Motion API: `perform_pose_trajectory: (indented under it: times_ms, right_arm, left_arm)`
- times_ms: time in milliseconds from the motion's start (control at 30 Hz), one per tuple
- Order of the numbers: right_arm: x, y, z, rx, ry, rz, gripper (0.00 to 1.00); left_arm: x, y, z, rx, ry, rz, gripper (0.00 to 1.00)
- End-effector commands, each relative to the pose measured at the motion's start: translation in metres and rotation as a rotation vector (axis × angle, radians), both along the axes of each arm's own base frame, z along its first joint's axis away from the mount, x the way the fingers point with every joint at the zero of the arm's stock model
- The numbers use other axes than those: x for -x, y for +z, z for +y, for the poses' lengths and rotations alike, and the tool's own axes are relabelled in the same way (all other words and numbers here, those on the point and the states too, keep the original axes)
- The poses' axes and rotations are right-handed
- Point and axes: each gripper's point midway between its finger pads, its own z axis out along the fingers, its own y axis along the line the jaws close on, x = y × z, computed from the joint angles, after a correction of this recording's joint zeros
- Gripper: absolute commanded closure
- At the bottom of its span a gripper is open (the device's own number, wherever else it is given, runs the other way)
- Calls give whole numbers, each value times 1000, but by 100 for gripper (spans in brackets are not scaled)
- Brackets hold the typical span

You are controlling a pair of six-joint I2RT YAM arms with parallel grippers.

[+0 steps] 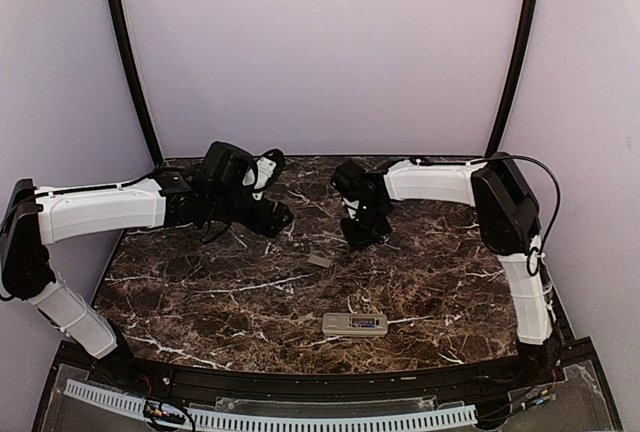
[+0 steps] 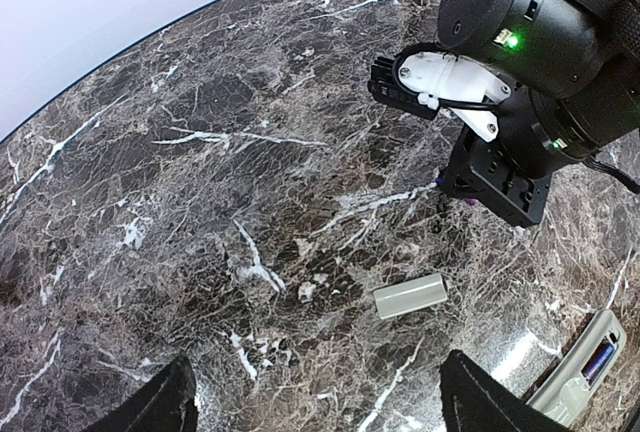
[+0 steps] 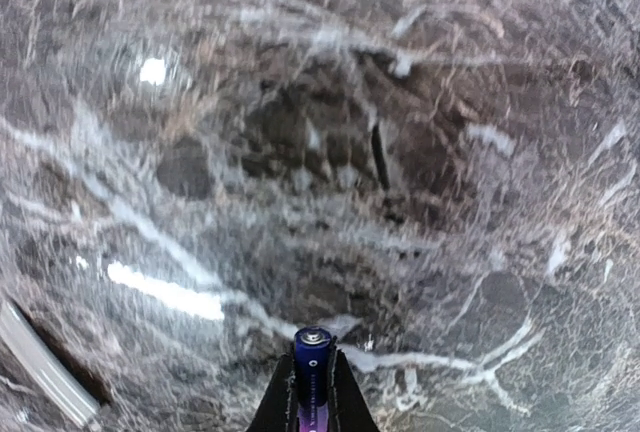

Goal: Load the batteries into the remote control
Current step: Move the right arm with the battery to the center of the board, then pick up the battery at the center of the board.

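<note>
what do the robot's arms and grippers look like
Both the left arm and the right arm have white shell links between bulky black joint housings. A thin black cable loops past the right elbow. A green light glows on the right wrist. The left arm's fingers are dark.

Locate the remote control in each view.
Top external: the remote control lies low in the picture, about centre.
Left wrist: bottom right corner, partly cut off.
Right wrist: not clearly in it.
Shared landmark: the grey cover piece, in the top and left wrist views.
</note>
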Motion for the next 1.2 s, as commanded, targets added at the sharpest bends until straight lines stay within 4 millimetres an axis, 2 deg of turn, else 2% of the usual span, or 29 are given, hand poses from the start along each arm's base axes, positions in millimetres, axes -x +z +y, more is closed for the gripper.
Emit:
perform_pose_trajectory:
  times_ms: [0, 133, 267, 333, 467, 533, 667, 933, 1167]
  right_arm:
    - [28, -11, -12, 34, 118, 93, 100]
    - [45, -15, -21, 52, 165, 151, 100]
    - [71, -9, -30, 30, 205, 214, 100]
    - [85, -5, -38, 29, 224, 247, 100]
    - [113, -10, -57, 68, 244, 339, 97]
    - [118, -13, -64, 97, 245, 351, 95]
    - [115, -14, -64, 113, 249, 341, 88]
    - [94, -12, -59, 165, 256, 283, 77]
    - [88, -11, -46, 143, 272, 263, 75]
  left_arm:
    - [9, 5, 3, -4, -22, 3, 17]
    - [8, 4, 3, -6, -24, 3, 17]
    - [8, 4, 4, -11, -23, 1, 17]
    - [9, 4, 3, -11, -26, 1, 17]
    - [9, 4, 2, -9, -30, 2, 17]
    - [9, 3, 3, -10, -30, 3, 17]
    - [9, 3, 2, -12, -32, 3, 17]
    - [9, 3, 2, -13, -34, 2, 17]
    - [9, 2, 2, -12, -38, 5, 17]
